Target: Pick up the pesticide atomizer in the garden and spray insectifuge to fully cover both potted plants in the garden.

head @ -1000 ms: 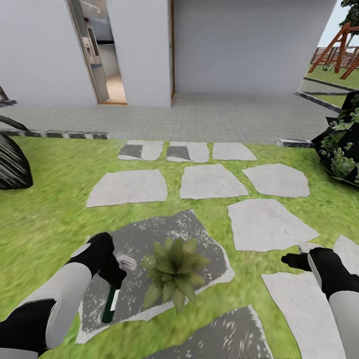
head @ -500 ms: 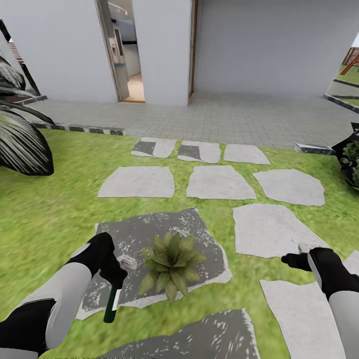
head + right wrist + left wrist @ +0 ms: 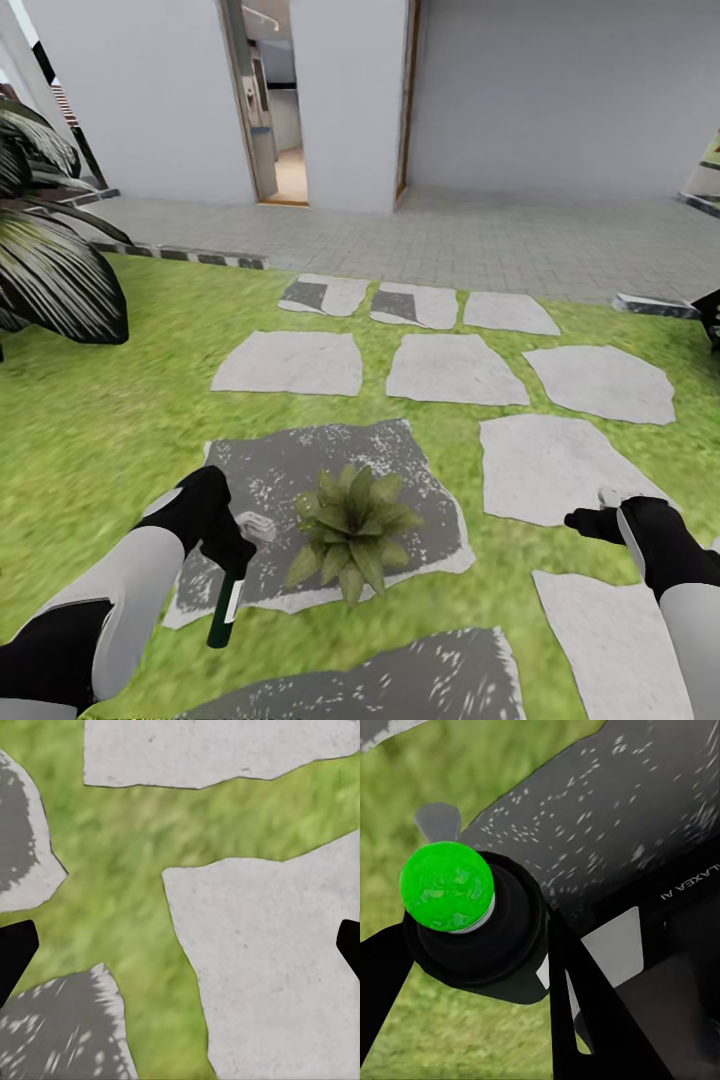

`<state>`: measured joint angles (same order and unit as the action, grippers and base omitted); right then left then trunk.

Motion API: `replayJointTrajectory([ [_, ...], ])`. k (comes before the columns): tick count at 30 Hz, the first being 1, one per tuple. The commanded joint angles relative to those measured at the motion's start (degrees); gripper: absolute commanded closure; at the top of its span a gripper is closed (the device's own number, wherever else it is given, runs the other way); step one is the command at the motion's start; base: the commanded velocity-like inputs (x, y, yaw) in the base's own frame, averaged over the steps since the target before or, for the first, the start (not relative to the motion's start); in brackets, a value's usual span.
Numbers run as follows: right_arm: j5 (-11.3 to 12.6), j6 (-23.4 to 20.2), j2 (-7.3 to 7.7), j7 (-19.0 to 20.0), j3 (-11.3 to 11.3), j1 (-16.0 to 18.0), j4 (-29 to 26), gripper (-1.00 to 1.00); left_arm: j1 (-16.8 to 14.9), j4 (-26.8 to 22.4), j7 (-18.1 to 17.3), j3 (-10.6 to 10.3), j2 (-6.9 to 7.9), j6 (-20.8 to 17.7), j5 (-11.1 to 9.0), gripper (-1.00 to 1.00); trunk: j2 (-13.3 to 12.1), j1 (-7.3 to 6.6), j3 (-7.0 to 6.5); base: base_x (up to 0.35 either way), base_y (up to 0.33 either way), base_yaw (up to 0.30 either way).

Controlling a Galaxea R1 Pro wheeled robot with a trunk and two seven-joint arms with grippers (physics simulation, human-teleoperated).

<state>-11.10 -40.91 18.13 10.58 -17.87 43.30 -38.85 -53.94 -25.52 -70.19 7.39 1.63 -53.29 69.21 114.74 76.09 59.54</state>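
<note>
My left fingers (image 3: 232,560) pinch the pesticide atomizer (image 3: 223,610), nozzle at the top; the spray may miss the potted plant (image 3: 352,520) at 3 o'clock. My right fingers (image 3: 585,520) are spread.

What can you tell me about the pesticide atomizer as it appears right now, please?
The pesticide atomizer is a slim dark cylindrical bottle with a white label patch and a round bright green dot on top. The left tool is clamped on its upper part, so it hangs roughly upright, bottom end down, over the edge of a dark speckled stepping stone, beside the potted plant.
</note>
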Motion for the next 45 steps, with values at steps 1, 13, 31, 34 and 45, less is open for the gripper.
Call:
replayJointTrajectory([
  [1, -0.6, -0.2, -0.03, 0.5, -0.2, 0.0, -0.1, -1.00, 0.0, -0.1, -0.5, 0.4, -0.11, -0.3, 0.7, 1.00, 0.0, -0.01, 0.05, 0.000, 0.000, 0.057],
  [13, -0.6, -0.2, 0.03, 0.5, -0.2, 0.0, -0.1, -1.00, 0.0, 0.0, -0.6, -0.5, -1.88, -0.4, 2.5, 1.00, 0.0, -0.01, 0.05, 0.068, -0.081, 0.006],
  [31, -0.6, -0.2, 0.03, 0.5, -0.2, 0.0, -0.1, -1.00, 0.0, 5.4, -0.5, -2.1, -1.89, -0.4, 4.4, 1.00, 0.0, -0.01, 0.05, 0.046, -0.048, 0.000],
  [34, -0.6, -0.2, 0.03, 0.5, -0.2, 0.0, -0.1, -1.00, 0.0, 5.5, -0.5, -2.0, -1.82, -0.4, 4.5, 1.00, 0.0, -0.01, 0.05, 0.000, 0.000, 0.000],
  [45, -0.6, -0.2, 0.02, 0.5, -0.2, 0.0, -0.1, -1.00, 0.0, 5.5, -0.4, -2.0, -0.54, -0.4, 7.1, 1.00, 0.0, -0.01, 0.05, 0.000, 0.000, 0.000],
])
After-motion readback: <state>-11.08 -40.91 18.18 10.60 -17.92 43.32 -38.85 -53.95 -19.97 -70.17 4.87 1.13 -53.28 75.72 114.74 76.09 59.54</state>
